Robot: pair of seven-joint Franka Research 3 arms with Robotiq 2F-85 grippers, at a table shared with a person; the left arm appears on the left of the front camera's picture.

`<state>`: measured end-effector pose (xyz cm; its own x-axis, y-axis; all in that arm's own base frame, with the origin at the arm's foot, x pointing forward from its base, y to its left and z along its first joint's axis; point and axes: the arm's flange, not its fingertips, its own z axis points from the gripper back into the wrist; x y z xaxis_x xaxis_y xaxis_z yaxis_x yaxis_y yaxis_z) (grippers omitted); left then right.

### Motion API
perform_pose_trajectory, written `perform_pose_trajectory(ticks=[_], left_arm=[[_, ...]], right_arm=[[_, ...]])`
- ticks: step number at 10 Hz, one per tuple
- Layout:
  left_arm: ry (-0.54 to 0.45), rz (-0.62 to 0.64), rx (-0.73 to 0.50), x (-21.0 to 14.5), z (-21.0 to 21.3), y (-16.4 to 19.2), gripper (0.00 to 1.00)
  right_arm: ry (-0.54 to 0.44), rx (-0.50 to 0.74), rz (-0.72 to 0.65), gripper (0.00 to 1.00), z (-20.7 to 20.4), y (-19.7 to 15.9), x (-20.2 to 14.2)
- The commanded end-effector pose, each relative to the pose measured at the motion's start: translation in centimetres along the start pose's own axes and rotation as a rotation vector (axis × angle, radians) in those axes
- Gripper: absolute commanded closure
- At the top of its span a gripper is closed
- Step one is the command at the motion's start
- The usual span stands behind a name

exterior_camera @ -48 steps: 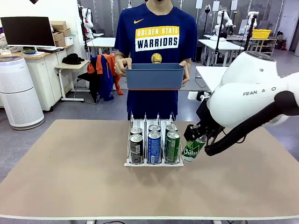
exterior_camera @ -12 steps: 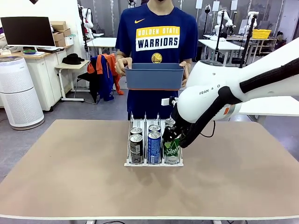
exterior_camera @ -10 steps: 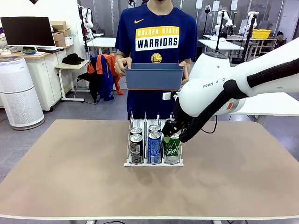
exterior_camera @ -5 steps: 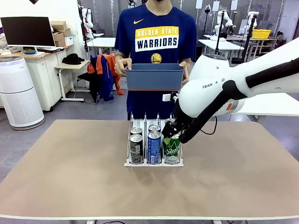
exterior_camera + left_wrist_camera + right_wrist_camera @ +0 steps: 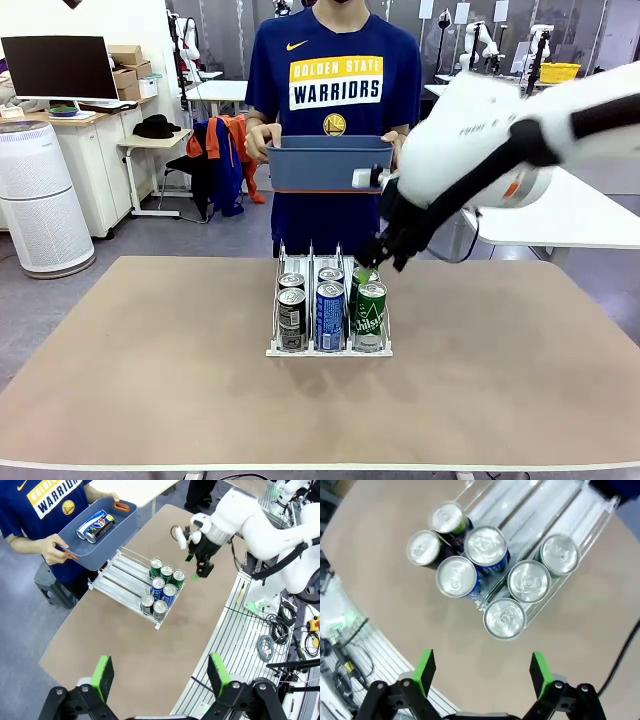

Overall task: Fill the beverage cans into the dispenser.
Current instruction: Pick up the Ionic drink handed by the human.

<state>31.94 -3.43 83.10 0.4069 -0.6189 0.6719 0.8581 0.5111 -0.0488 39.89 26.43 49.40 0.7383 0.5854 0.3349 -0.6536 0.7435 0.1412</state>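
The white dispenser (image 5: 300, 352) stands mid-table and holds several beverage cans: black in the left lane, blue (image 5: 330, 312) in the middle, green (image 5: 370, 308) on the right. My right gripper (image 5: 372, 258) hangs open just above the right lane, touching nothing. Its wrist view looks straight down on the silver can tops between its spread fingers, the front green can (image 5: 505, 618) nearest to the right gripper (image 5: 481, 672). My left gripper (image 5: 160, 675) is open and empty, high above the table, far from the dispenser (image 5: 117, 577).
Beyond the far edge a person holds a blue-grey bin (image 5: 330, 165). Two more cans (image 5: 95, 524) lie in it. The back of the dispenser lanes (image 5: 540, 510) is bare. Bare tabletop lies on both sides of the rack.
My right gripper has let go of the green can at the front of the right lane and risen up and back from it. The can stays standing in the lane.
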Motion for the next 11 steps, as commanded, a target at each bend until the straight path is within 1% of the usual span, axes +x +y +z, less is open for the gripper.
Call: perform_pose_trajectory(ticks=[1, 2, 4, 6, 7, 9, 11], left_arm=[[0.002, -0.003, 0.01, -0.1, 0.0, -0.1, 0.0], [0.002, -0.003, 0.01, -0.1, 0.0, -0.1, 0.0], [0.002, -0.003, 0.01, -0.1, 0.0, -0.1, 0.0], [0.002, -0.003, 0.01, -0.1, 0.0, -0.1, 0.0], [0.002, -0.003, 0.01, -0.1, 0.0, -0.1, 0.0], [0.002, -0.003, 0.01, -0.1, 0.0, -0.1, 0.0], [0.002, -0.003, 0.01, -0.1, 0.0, -0.1, 0.0]], right_arm=[[-0.03, 0.075, 0.129, 0.0, 5.0, -1.1, -0.5], [-0.063, 0.112, 0.177, 0.0, 8.1, -2.1, -0.1], [-0.145, 0.124, 0.234, 0.0, 13.8, -3.0, 0.0], [-0.175, 0.13, 0.253, 0.0, 20.0, -3.2, 0.7], [-0.218, 0.135, 0.266, 0.0, 22.5, -3.2, 0.8], [-0.311, 0.083, 0.287, 0.0, 26.3, -2.8, 0.5], [-0.374, 0.054, 0.277, 0.0, 29.5, -2.5, 0.0]])
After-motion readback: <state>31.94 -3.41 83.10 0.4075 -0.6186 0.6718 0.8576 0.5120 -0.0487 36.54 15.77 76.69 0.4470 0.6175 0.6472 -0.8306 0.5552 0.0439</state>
